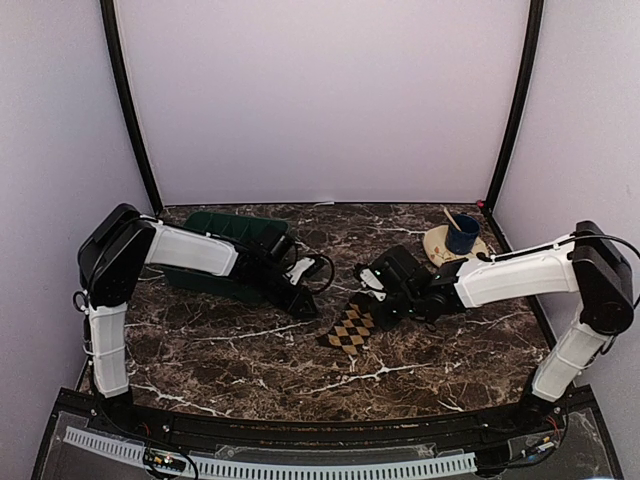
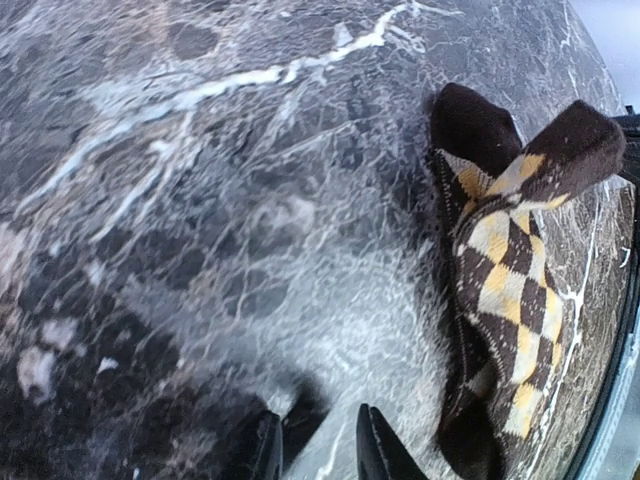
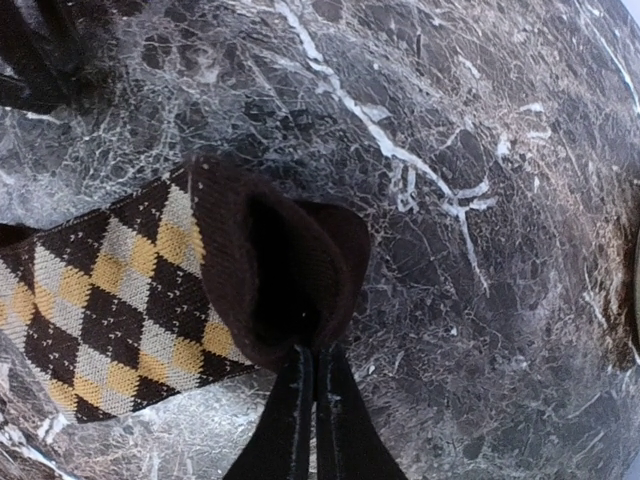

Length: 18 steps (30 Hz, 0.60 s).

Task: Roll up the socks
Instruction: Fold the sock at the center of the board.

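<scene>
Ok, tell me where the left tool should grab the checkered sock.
Probably the free dark end of the checkered sock, lying flat on the table, approached from the left. The right tool pinches the raised cuff, leaving only that end open.

pale walls (image 1: 320, 100), marble table (image 1: 250, 370) (white-veined)

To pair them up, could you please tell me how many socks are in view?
1. The checkered sock lies on the marble table, one dark end pinched by the right tool; a second may be hidden.
</scene>
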Tool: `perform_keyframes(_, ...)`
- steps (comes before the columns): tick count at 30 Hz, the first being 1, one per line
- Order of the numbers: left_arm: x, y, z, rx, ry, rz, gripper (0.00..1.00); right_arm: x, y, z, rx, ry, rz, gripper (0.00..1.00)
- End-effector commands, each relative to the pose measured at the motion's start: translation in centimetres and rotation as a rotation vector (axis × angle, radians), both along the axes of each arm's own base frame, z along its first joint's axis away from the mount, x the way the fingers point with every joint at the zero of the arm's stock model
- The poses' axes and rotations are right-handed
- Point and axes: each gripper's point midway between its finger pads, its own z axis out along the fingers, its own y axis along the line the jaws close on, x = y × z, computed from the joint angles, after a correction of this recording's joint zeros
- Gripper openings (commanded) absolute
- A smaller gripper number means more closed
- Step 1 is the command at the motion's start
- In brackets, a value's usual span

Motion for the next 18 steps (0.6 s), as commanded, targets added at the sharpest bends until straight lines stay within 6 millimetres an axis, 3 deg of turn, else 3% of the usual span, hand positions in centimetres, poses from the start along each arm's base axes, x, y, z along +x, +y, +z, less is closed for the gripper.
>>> perform_keyframes(1, -0.1, 1.1, 2.4, 0.019, -0.053, 0.028, 0.30, 1.2, 0.1, -0.4, 0.033, 0.005, -0.047, 0.08)
perform_keyframes(8, -1.1, -0.3, 5.9, -0.001, -0.174, -0.019, 0.31, 2.6, -1.1, -0.1, 0.004, -0.028, -0.141, 0.46)
perform_keyframes(13, -3.1, -1.8, 7.8, -0.036, -0.236, -0.089, 0.32, 3.4, -1.7, 2.0, 0.027, -0.086, -0.185, 0.52)
perform_keyframes(18, -6.1, -3.1, 7.5, -0.069, -0.233, -0.183, 0.32, 4.1, -2.5, 3.8, 0.045, -0.139, -0.240, 0.53)
